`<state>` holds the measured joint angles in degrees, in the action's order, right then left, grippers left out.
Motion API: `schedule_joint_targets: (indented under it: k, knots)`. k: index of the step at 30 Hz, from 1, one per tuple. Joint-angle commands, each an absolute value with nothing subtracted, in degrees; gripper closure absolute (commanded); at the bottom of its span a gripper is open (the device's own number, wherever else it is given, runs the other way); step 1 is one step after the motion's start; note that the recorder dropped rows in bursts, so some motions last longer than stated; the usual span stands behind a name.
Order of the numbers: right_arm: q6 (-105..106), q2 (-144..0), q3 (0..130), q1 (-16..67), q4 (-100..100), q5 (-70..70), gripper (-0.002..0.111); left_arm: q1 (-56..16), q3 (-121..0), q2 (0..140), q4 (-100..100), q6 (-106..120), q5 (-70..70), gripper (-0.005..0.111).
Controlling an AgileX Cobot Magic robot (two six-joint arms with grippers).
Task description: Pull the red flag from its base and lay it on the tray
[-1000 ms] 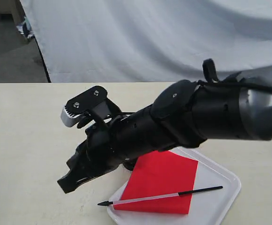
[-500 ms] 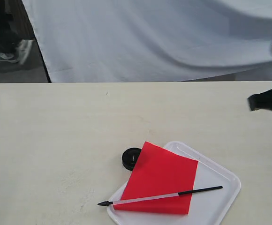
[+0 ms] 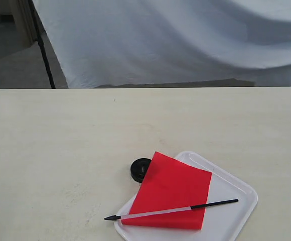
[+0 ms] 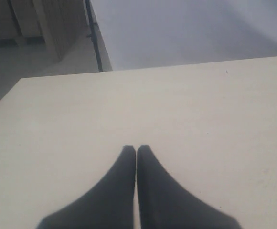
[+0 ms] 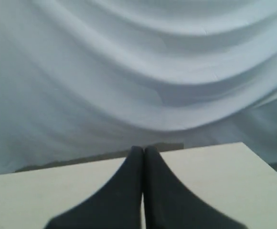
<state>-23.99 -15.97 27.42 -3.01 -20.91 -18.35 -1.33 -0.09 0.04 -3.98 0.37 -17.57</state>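
The red flag (image 3: 173, 191) lies flat on the white tray (image 3: 236, 193) at the front of the table, its pole running across the cloth and its black tip poking past the tray's left rim. The round black base (image 3: 140, 169) sits on the table touching the tray's left side, partly under the cloth's corner. Neither arm shows in the exterior view. My left gripper (image 4: 136, 149) is shut over bare tabletop, holding nothing. My right gripper (image 5: 143, 150) is shut too, pointing toward the table's far edge and the white backdrop.
A white cloth backdrop (image 3: 185, 40) hangs behind the table's far edge. A dark stand pole (image 3: 44, 55) rises at the back left. The pale tabletop (image 3: 60, 140) stretches wide to the left of the tray.
The right arm, which filled the middle of the exterior view a second ago, has pulled away to the right and out of sight. The flag, base and tray have not moved.
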Motion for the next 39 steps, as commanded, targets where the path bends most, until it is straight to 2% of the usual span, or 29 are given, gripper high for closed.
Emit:
schedule_joint_targets:
  k: [1, 3, 13, 17, 28, 30, 39]
  knots:
    - [-25.93, -3.63, 22.62, -0.91, -20.82, -14.8, 0.108, -1.21, 0.0, 0.0, -4.26, 0.0, -17.22, 0.105]
    - [-25.93, 0.0, 22.25, -0.91, -20.82, -15.32, 0.108, -1.21, 0.0, 0.0, -4.26, 0.0, -17.22, 0.105]
    - [-27.52, 0.0, 21.94, -0.91, -20.49, -15.4, 0.108, -1.24, 0.0, 0.0, -4.26, 0.0, -17.47, 0.105]
    - [-28.31, 0.0, 21.38, -0.91, -16.34, -20.04, 0.108, -1.24, 0.0, 0.0, -4.26, 0.0, -17.47, 0.105]
    - [-28.65, 0.0, 0.0, -0.91, -16.59, -3.57, 0.108, -1.24, 0.0, 0.0, -4.26, 0.0, -17.47, 0.105]
    - [-28.43, 0.0, 0.0, -0.91, -16.12, -10.97, 0.108, -1.24, 0.0, 0.0, -4.26, 0.0, -17.47, 0.105]
    - [-27.84, 0.0, 0.0, -1.04, -15.89, -11.06, 0.108, -1.24, 0.0, 0.0, -4.26, 0.0, -17.47, 0.105]
